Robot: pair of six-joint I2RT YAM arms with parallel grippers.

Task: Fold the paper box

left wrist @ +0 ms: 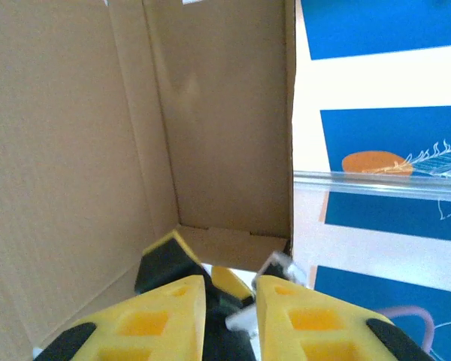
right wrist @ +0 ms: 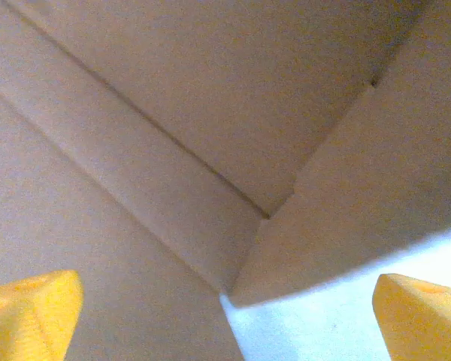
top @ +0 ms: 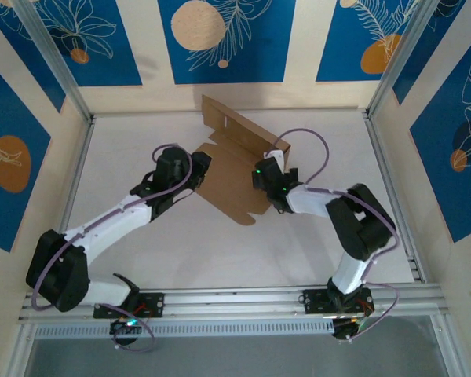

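Nearest us, our left fingers (left wrist: 165, 316) are clenched almost together at the left edge of the paper box (top: 234, 184); we cannot tell whether they pinch cardboard. At the box's right, our right fingers (right wrist: 30, 312) are released wide over plain brown panels. The box sits mid-table (top: 141, 133), with white surface around it.

This is a robot test cell in a lab, not a home or shop. A bare white table (top: 220, 259) is boxed in by aluminium posts (top: 55, 59) and wall panels (top: 220, 39) printed with blue fields, white leaf outlines and orange discs, an artificial backdrop. Two small arms, the left arm (top: 118, 216) and the right arm (top: 353, 228), are bolted to a slotted metal rail (top: 235, 302) at the near edge, with loose purple cables (top: 314, 145) looping off them.
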